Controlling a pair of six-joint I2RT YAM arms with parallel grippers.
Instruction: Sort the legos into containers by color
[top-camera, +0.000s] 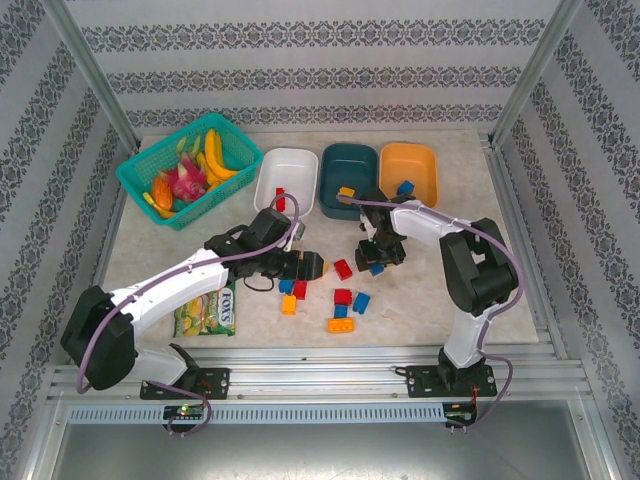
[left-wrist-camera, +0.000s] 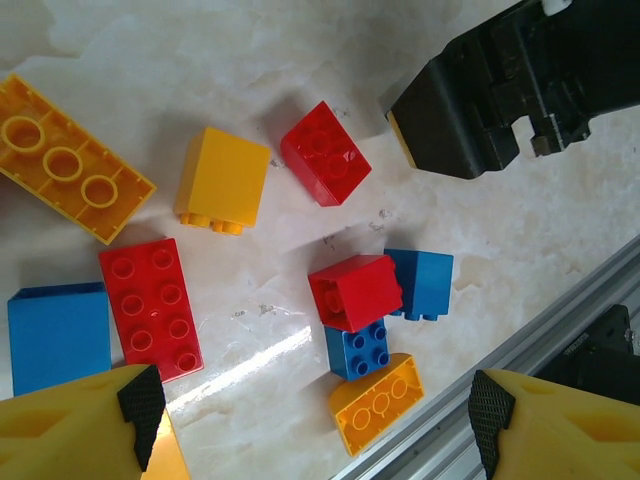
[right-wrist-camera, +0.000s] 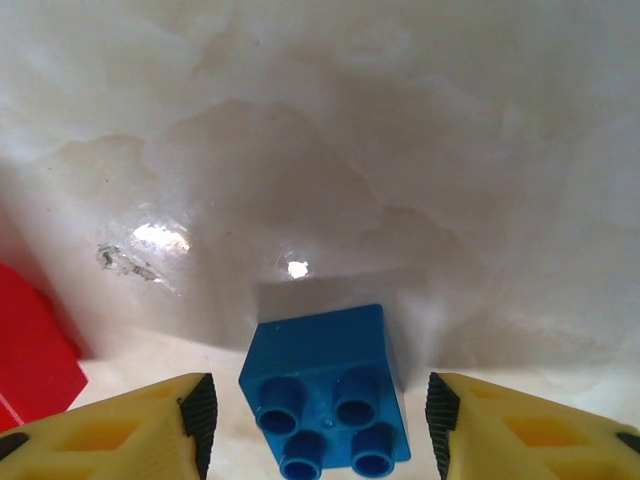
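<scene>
Three containers stand in a row at the back: a white tub (top-camera: 287, 170) with a red brick, a dark teal tub (top-camera: 352, 160) with a yellow one, and an orange tub (top-camera: 410, 162) with a blue one. Several red, blue and orange-yellow legos (top-camera: 342, 297) lie loose near the table's front. My right gripper (right-wrist-camera: 320, 415) is low over the table and open, with a small blue brick (right-wrist-camera: 322, 385) between its pads and a gap on each side. My left gripper (left-wrist-camera: 315, 410) is open above bare table, just short of a red brick (left-wrist-camera: 355, 290), a blue one (left-wrist-camera: 358, 350) and an orange one (left-wrist-camera: 378, 400).
A teal lattice basket of fruit (top-camera: 190, 168) sits at the back left. A green snack packet (top-camera: 208, 312) lies by the left arm. The metal rail (top-camera: 320, 365) runs along the front edge. The right gripper's black body (left-wrist-camera: 480, 100) hangs close beyond the loose bricks.
</scene>
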